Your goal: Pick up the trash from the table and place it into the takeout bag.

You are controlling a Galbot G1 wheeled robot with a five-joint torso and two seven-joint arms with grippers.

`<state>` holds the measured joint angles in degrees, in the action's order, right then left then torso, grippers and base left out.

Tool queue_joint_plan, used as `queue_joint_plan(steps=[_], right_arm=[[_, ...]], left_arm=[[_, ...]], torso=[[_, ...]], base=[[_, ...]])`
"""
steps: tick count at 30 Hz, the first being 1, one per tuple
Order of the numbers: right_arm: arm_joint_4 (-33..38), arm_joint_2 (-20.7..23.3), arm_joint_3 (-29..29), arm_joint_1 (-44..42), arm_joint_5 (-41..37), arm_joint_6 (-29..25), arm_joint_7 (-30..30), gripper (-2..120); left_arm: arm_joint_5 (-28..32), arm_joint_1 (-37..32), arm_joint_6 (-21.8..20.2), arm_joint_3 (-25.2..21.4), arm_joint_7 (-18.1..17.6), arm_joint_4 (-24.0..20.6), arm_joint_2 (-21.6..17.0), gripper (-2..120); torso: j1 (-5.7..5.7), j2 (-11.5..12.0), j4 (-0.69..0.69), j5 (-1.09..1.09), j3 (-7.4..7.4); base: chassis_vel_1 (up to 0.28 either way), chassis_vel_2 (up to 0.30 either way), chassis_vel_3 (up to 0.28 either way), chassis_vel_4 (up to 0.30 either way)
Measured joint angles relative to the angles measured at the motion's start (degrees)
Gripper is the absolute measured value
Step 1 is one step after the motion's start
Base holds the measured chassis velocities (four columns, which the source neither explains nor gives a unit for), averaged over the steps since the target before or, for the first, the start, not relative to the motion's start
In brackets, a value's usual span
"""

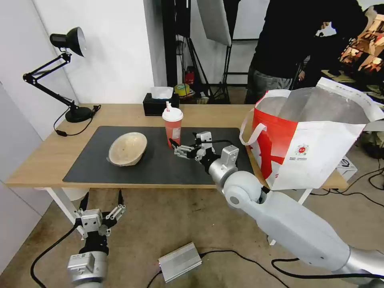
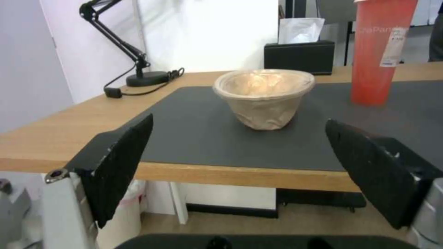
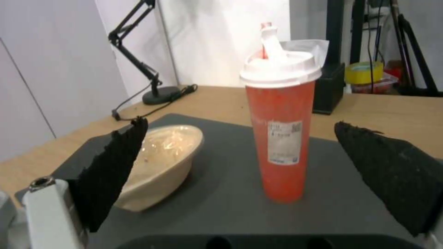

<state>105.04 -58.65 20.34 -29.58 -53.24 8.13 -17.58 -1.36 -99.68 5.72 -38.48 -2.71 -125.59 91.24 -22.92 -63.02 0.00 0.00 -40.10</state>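
On the dark mat (image 1: 160,160): red drink cup (image 1: 173,127) upright, beige bowl (image 1: 127,149) tilted beside it. Right gripper (image 1: 178,146) spread wide near the cup; left gripper (image 1: 102,204) wide in front of table (image 1: 48,156) edge.

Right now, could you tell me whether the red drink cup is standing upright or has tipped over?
Upright. The red drink cup stands on its base on the dark mat, white lid and straw on top.

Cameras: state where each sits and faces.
Head view: above, looking down at the table; right gripper near the red cup, left gripper low.
Left wrist view: in front of the table edge, facing the beige bowl; open fingers.
Right wrist view: above the mat, facing the cup.
Shared: cup, bowl.
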Motion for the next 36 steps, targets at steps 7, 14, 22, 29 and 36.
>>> queue_joint_plan(steps=[7,14,22,29,36], right_arm=[[-3.2,-1.9,-0.8,1.0,-0.6,-0.1,0.2,100],[-7.6,-3.2,-0.7,1.1,-0.1,-1.3,1.1,100],[-10.5,-4.0,-0.7,0.8,0.3,-1.8,1.7,100],[-13.0,-4.8,-0.6,1.2,0.9,-2.2,2.4,100],[-15.4,-5.7,-0.3,2.1,1.4,-3.1,3.0,100]], left_arm=[[0.4,-0.3,0.0,-0.6,0.0,-0.7,0.0,100],[1.1,-0.3,0.0,-0.9,0.0,-0.5,-0.2,100],[1.1,-0.2,0.0,-0.9,0.0,0.1,-0.3,100],[1.2,-0.2,0.1,-0.8,0.0,0.2,-0.2,100],[1.2,-0.1,0.1,-0.7,0.0,0.1,-0.1,100]], torso=[[0.00,0.0,0.00,0.00,0.00],[0.00,0.0,0.00,0.00,0.00],[0.01,0.0,0.00,0.00,0.00],[0.01,0.0,0.00,0.00,0.00],[0.01,0.0,0.00,0.00,0.00]], base=[[0.000,0.000,0.000,0.000],[0.000,0.000,0.000,0.000],[0.000,0.000,0.000,0.000],[0.000,0.000,0.000,0.000],[0.000,0.000,0.000,0.000]])
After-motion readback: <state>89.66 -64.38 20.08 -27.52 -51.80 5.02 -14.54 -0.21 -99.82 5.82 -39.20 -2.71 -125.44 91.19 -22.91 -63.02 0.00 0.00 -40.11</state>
